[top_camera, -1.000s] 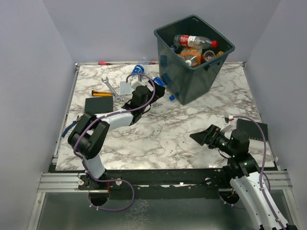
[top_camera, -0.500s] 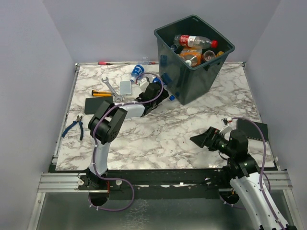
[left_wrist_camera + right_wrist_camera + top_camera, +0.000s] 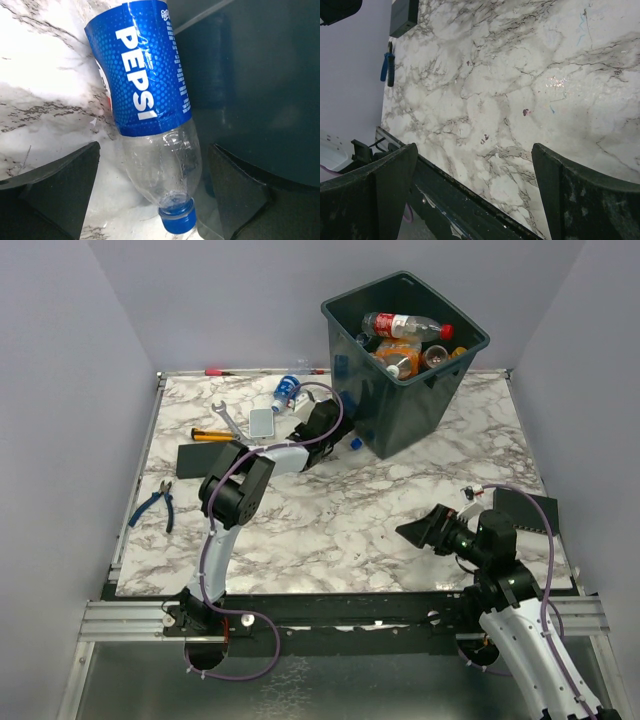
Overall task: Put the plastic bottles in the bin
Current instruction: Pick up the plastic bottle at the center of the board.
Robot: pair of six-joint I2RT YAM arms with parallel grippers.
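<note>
Left gripper [image 3: 155, 167] open around a Pepsi bottle [image 3: 145, 75] beside the bin [image 3: 260, 85].
The bottle lies on the marble table [image 3: 45, 90] between the 2 spread fingers [image 3: 60, 190], with a gap on each side. Its blue cap [image 3: 176, 220] points back toward the wrist and its labelled body stretches ahead. The bin's dark wall stands just right of the bottle, ahead of the right finger. The right gripper [image 3: 474, 160], jaws wide apart, hovers over marble, well apart from the bin.

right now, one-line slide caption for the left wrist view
Open left gripper straddling a clear Pepsi bottle lying beside the dark bin
</note>
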